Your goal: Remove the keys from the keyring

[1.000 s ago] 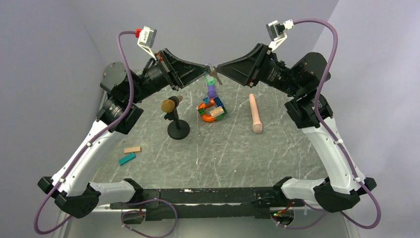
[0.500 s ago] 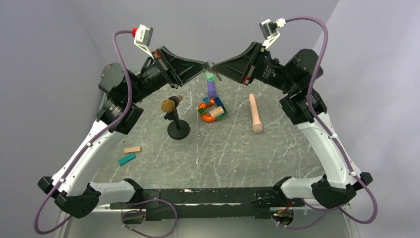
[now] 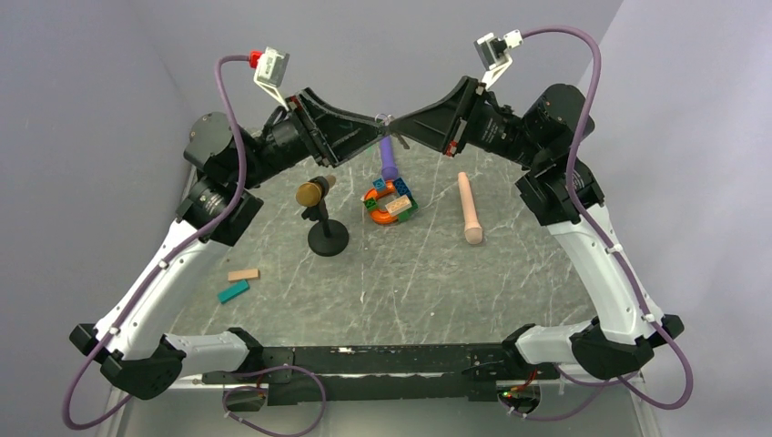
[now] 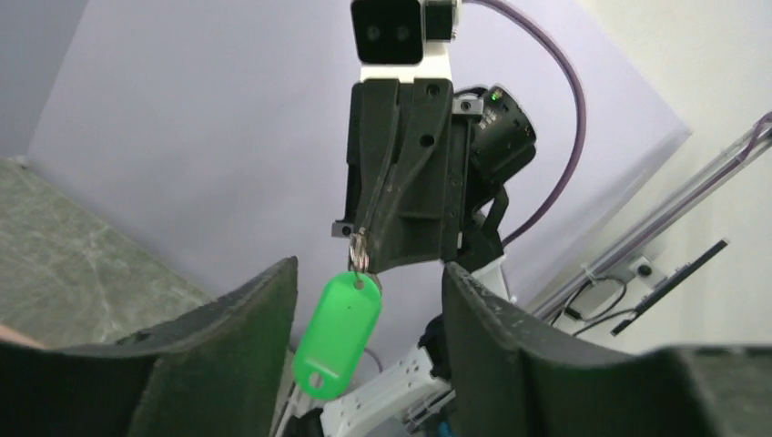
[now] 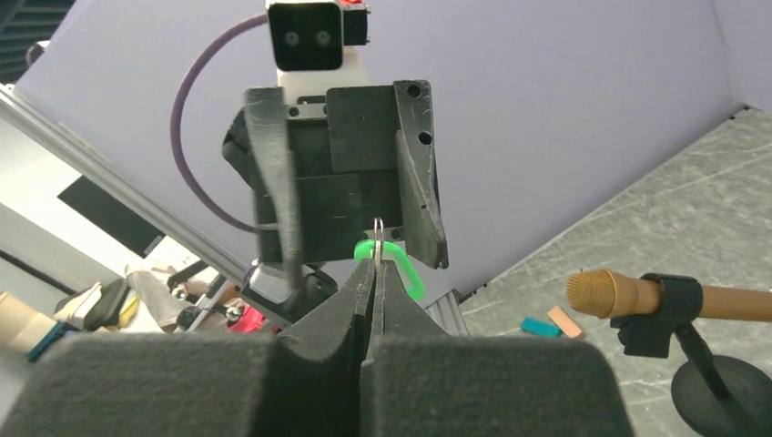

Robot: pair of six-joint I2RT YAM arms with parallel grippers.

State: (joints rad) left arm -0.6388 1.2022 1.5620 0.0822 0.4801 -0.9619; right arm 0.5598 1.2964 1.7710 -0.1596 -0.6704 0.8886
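Both grippers meet high above the far middle of the table. My right gripper (image 3: 393, 123) (image 5: 375, 266) is shut on the keyring (image 5: 378, 235) (image 4: 360, 249), a thin silvery wire loop that sticks out past its fingertips. The keys and one flat bright-green tag (image 4: 339, 335) (image 5: 403, 264) hang from that ring. My left gripper (image 3: 377, 128) (image 4: 370, 269) faces the right one and is open. Its two fingers stand on either side of the green tag without touching it. In the top view the tag is hidden between the two grippers.
On the table under the grippers is a cluster of toy blocks (image 3: 390, 202) with a purple cylinder (image 3: 390, 162) lying behind it. A gold-headed microphone (image 3: 312, 193) stands on a black stand to the left. A wooden peg (image 3: 470, 209) lies to the right. A teal block (image 3: 233, 291) and a tan block (image 3: 243, 274) lie near left.
My left gripper has opened and let go. My right gripper has shut on the ring. The green tag now hangs from the right gripper alone.
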